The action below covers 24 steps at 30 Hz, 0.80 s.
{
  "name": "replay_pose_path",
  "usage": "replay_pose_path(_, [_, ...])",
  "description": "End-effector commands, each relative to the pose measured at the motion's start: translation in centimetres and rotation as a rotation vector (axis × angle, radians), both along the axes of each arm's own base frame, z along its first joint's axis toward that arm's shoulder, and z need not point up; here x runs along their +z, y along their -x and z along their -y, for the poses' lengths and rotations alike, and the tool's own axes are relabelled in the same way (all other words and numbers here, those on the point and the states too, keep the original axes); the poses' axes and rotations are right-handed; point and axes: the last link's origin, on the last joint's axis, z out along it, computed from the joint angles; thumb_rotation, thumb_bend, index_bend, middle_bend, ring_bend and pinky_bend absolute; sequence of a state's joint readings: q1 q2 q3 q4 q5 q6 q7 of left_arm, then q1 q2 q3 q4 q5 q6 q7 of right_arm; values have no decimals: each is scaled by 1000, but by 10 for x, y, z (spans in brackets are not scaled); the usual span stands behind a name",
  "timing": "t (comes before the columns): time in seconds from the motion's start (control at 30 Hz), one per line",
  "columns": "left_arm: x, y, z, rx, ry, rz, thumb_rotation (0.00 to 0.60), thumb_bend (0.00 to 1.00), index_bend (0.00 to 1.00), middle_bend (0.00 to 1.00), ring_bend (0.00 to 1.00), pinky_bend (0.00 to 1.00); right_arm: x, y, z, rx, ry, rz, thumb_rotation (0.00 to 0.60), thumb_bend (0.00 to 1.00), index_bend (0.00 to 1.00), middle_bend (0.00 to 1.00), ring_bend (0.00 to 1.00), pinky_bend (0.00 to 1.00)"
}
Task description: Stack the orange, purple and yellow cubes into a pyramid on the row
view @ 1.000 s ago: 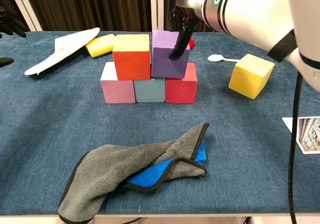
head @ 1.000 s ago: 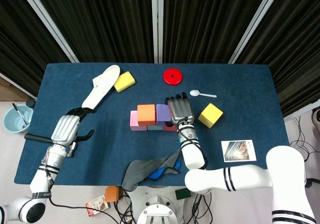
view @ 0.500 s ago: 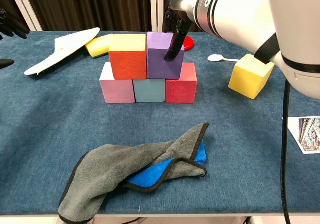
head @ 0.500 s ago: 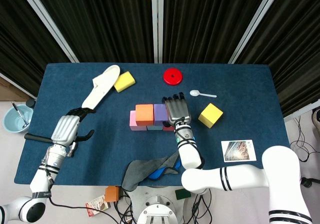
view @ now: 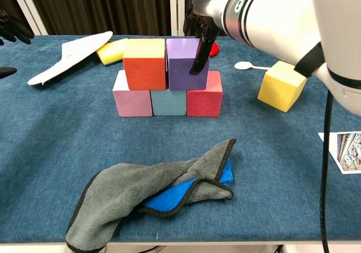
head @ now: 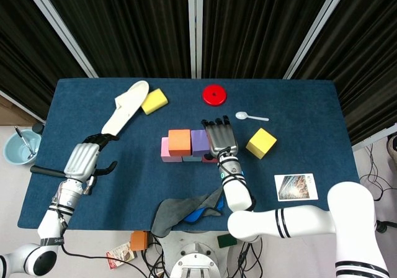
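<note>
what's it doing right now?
Building a block pyramid. The pink, teal and red row is down, with the orange block and purple block side by side on top. The right robot hand is at the purple block, a finger touching its front face. The yellow block for the top sits loose on the table to the right. The left robot hand hovers off to the side, holding nothing.

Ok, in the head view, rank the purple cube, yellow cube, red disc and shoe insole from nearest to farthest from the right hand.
1. Purple cube, touching the right hand on its left.
2. Yellow cube, to its right.
3. Red disc, behind it.
4. Shoe insole, far left.
</note>
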<state>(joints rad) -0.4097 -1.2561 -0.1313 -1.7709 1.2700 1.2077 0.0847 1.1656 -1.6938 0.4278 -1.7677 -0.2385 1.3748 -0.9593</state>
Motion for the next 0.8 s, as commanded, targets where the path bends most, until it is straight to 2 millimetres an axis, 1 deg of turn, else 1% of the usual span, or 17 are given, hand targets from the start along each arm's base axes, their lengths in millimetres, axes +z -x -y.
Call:
replay_pose_path(0.03, [0, 0, 0, 0, 0, 0, 600, 278, 255, 240, 218, 214, 3, 4, 0, 5, 7, 1, 600, 88, 206, 281, 148, 88])
replay_pose_path(0.13, [-1, -1, 0, 0, 2, 1, 600, 277, 255, 240, 219, 215, 4, 8, 1, 2, 11, 4, 600, 95, 206, 295, 148, 88])
replay_pose_path(0.2, [-1, -1, -1, -1, 2, 1, 600, 277, 255, 240, 219, 214, 3, 8, 2, 0, 11, 7, 600, 128, 211, 309, 148, 88])
replay_pose_path(0.3, [-1, -2, -1, -3, 2, 1, 600, 277, 255, 240, 219, 214, 1, 8, 2, 3, 11, 11, 600, 175, 248, 344, 148, 88])
replay_pose_path(0.47, [0, -2, 0, -1, 1, 0, 600, 277, 255, 240, 219, 214, 0, 5, 2, 9, 14, 18, 600, 176, 297, 392, 148, 89])
replay_pose_path(0.8, [-1, -2, -1, -1, 6, 0, 600, 277, 255, 240, 218, 209, 3, 5, 3, 2, 16, 33, 600, 176, 300, 399, 148, 89])
